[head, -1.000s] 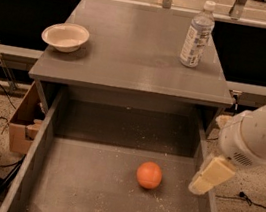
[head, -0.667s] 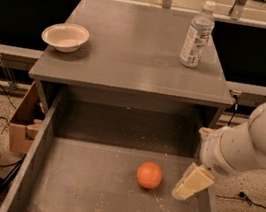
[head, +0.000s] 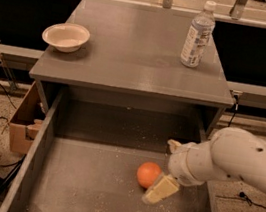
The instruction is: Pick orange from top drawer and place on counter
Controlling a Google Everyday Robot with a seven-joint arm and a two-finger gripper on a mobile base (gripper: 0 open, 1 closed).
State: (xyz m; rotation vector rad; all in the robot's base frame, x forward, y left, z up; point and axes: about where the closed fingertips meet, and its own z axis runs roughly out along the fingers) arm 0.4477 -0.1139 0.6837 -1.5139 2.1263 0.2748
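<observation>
The orange (head: 148, 174) lies on the speckled floor of the open top drawer (head: 93, 192), right of its middle. My gripper (head: 159, 189) reaches in from the right on a white arm (head: 230, 160). Its pale fingers (head: 164, 188) sit low in the drawer, right beside the orange on its lower right side. The grey counter (head: 137, 53) is behind the drawer, above it.
A white bowl (head: 66, 36) stands on the counter's left side and a clear plastic water bottle (head: 197, 34) at its back right. A cardboard box (head: 22, 122) sits on the floor left of the drawer. The drawer's side walls (head: 33, 157) flank the floor.
My gripper has moved left and down inside the drawer, from near the right wall to right beside the orange. The orange has not moved.
</observation>
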